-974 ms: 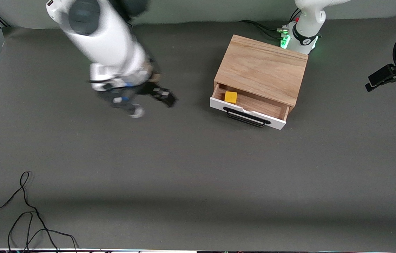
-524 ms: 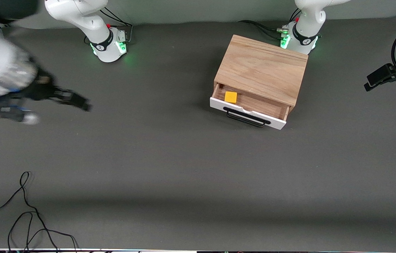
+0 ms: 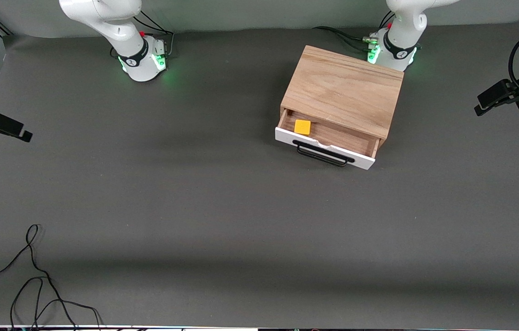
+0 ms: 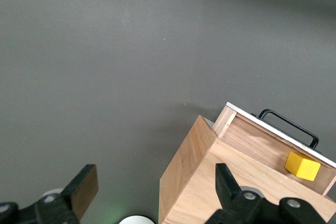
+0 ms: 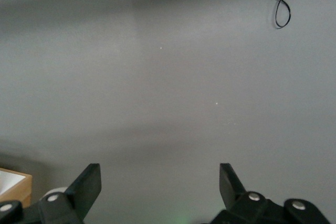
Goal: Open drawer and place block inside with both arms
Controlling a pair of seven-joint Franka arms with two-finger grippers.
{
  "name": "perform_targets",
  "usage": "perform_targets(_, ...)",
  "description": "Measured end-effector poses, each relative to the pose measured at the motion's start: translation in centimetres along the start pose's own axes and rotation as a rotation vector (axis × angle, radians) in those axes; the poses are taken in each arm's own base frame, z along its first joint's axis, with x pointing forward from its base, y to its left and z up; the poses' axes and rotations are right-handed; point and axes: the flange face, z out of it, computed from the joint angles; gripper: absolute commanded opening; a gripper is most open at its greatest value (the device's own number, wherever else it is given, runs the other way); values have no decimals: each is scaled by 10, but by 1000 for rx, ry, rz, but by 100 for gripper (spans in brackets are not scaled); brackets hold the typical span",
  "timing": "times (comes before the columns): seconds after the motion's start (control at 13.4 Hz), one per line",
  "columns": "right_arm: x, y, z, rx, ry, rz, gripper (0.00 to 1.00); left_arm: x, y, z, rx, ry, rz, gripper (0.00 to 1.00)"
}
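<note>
The oak-grain wooden box (image 3: pixel 342 89) stands close to the left arm's base (image 3: pixel 393 50). Its white-fronted drawer (image 3: pixel 324 148) is pulled partway out, with the black bar handle (image 3: pixel 321 155) facing the front camera. The yellow block (image 3: pixel 302 127) lies inside the drawer, at the corner toward the right arm's end; in the left wrist view the block (image 4: pixel 302 165) shows there too. My left gripper (image 4: pixel 155 187) hangs open and empty high over bare table at the left arm's end. My right gripper (image 5: pixel 157 182) is open and empty over bare table at the right arm's end, one finger (image 3: pixel 6 126) showing at the view's edge.
A loose black cable (image 3: pixel 34 285) lies on the grey table (image 3: pixel 195 207) near the front camera at the right arm's end. More cables run by the right arm's base (image 3: pixel 142 62) and by the left arm's base.
The right arm has swung from beside the drawer out to the right arm's end of the table, gripper still open. The left gripper shifted slightly. Drawer and block have not moved.
</note>
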Motion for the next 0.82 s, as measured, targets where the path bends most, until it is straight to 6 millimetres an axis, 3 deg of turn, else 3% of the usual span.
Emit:
perform_targets(0.6,2,18,7,-37,-13,-49,100,-1,3,1,1,-1,14,100)
perform_targets(0.82,3,20,10,-38,-19,-49,100,-3,13,1,2,-1,36,100)
